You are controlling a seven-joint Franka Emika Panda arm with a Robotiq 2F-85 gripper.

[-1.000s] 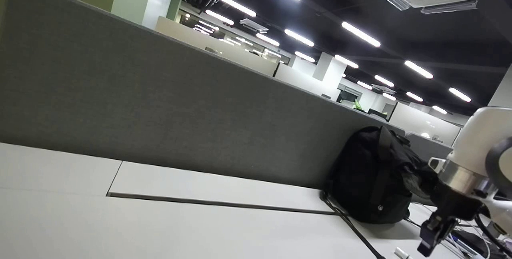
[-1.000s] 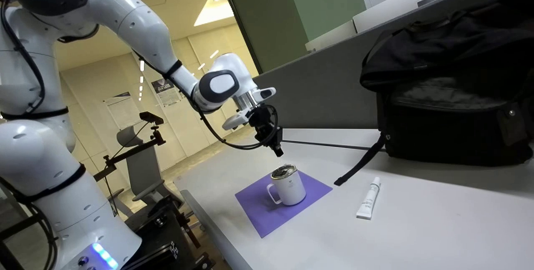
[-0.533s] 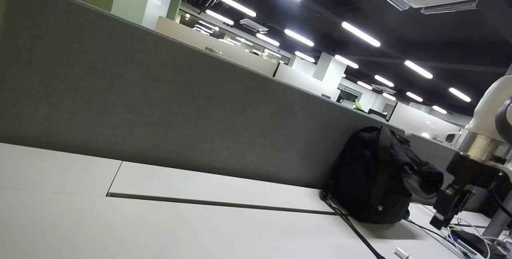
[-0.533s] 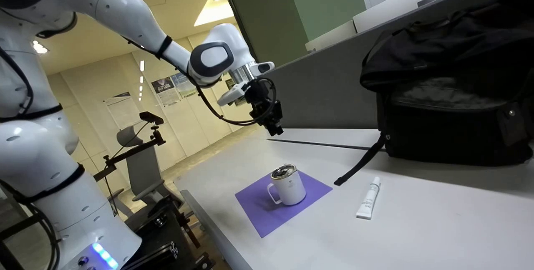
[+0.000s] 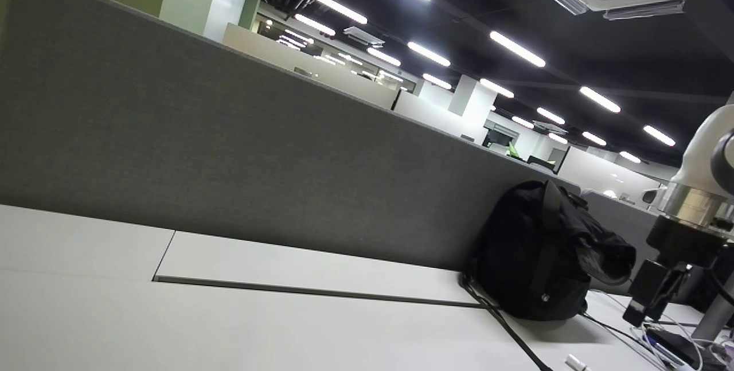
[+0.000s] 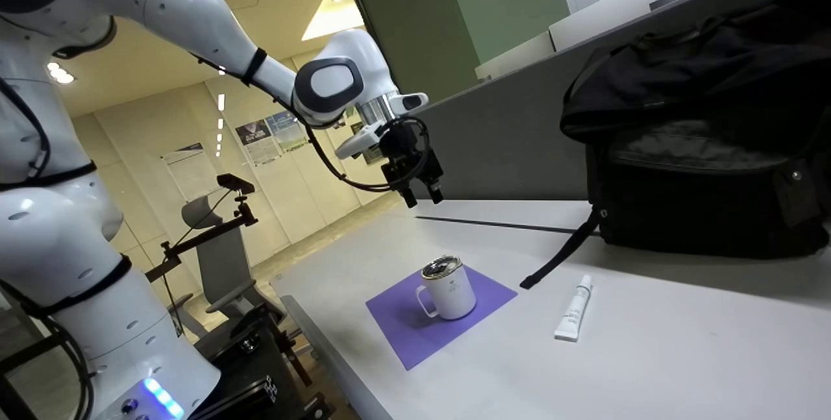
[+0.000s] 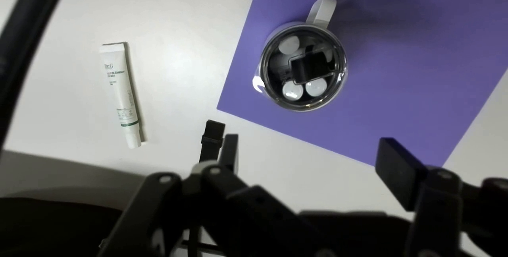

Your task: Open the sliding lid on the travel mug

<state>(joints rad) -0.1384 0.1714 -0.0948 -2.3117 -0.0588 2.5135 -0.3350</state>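
White table (image 6: 656, 374), gray partition (image 5: 275, 147) along its back. Black backpack (image 6: 701, 154) sits right by the partition in both exterior views, bulkiest item here, well apart from the travel mug (image 6: 458, 296). Its strap (image 6: 562, 252) trails over the tabletop, tip just beside one corner of the purple sheet (image 6: 415, 342). In the wrist view that tip shows right next to one finger (image 7: 229, 151) of the gripper (image 7: 311, 157), partly covered by it. White tube (image 6: 574, 313) lies flat on the far side of the strap tip from the sheet, printed face up. Chair (image 6: 227, 271) and a small dark device (image 6: 235, 183) are past the table edge. Dark bar (image 7: 24, 38), blurred, cuts across the left of the wrist view; can't tell what it is. Gripper is released, fingers spread wide, hanging above the table, well apart from the mug. Mug stands upright on the purple sheet: white body, handle (image 7: 321, 10) toward the top of the wrist view. Lid (image 6: 441, 267) is on, clear, with a shiny rim and some glare on it. Slider (image 7: 311, 67) is a dark rectangle, slightly off the lid's middle. Pale round spots (image 7: 293, 90) show in or on the lid; can't tell if they're parts or reflections. Also can't tell whether the slider covers the drink opening.
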